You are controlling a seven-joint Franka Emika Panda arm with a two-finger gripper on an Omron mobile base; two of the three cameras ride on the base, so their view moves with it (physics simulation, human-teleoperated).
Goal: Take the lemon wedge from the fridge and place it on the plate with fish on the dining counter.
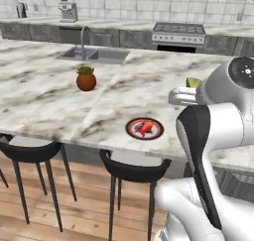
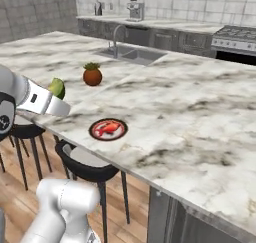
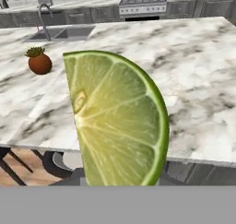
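Closest to the hand camera is the lemon wedge (image 3: pixel 117 124), a yellow-green slice that covers the centre of the frame, its flat cut face turned toward the lens. It sits at the end of the hand with nothing under it, so the jaws seem shut on it, but the fingertips are hidden behind the fruit and how far they are open I cannot tell. In the left base view the wedge (image 1: pixel 193 82) shows as a small green tip at the middle right, behind the white arm. In the right base view it (image 2: pixel 57 88) is at the left edge, above the near border of the table (image 2: pixel 200 112). The plate with fish (image 2: pixel 108 129) lies on the marble near that border, lower and to the right of the wedge. A pineapple with a green crown stands further back, and the steel sink (image 2: pixel 132 53) is behind it. Black stools (image 1: pixel 130 169) stand under the table edge, in the lower part of the frame.
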